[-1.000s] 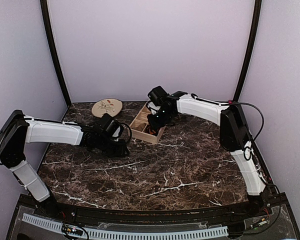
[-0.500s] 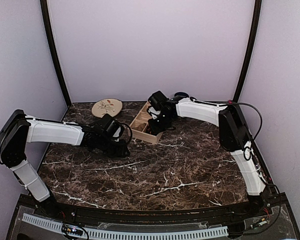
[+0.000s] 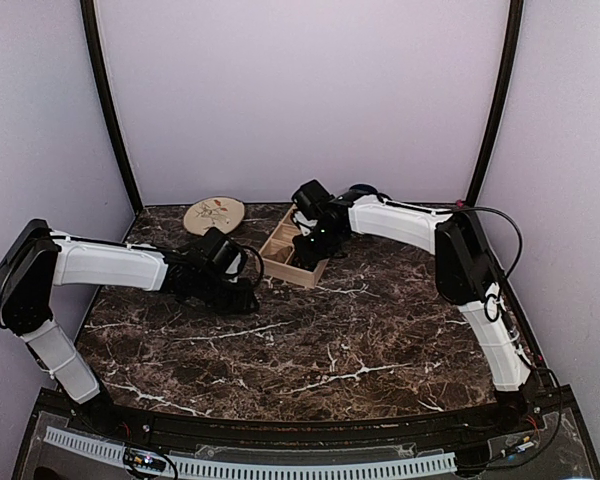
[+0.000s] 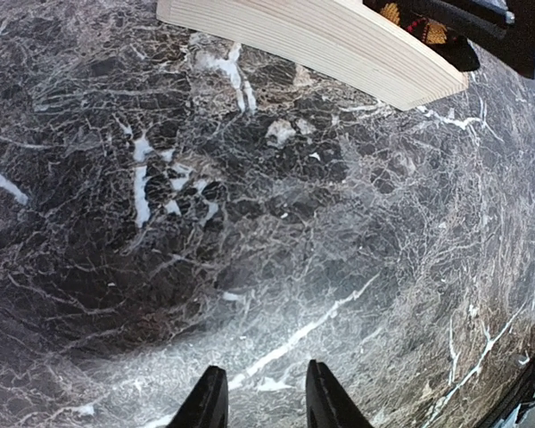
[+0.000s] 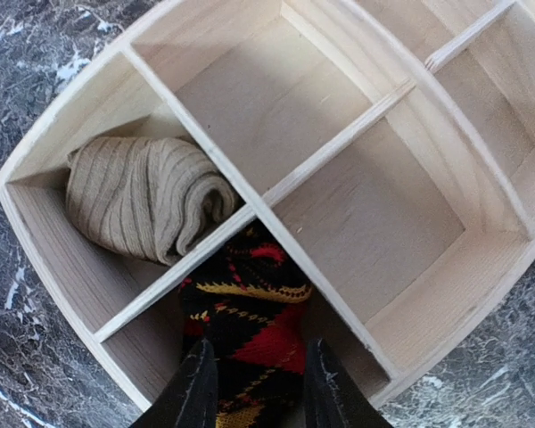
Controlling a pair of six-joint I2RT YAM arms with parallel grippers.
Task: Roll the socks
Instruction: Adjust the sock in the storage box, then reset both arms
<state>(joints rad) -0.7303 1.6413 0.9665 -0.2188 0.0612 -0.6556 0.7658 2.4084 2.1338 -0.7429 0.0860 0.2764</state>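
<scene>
One tan sock and argyle sock occupy adjoining tray compartments

No writing, label or number is legible on anything here.

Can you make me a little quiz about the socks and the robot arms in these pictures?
1. True or false: the tan sock lies rolled up in one compartment of the wooden tray.
2. What shows between the fingers of the right gripper? A, the argyle sock; B, a spoon; C, nothing.
3. Fill the gap: the left gripper hangs open over the bare marble ____.

Key: 1 true. 2 A. 3 table.
</scene>
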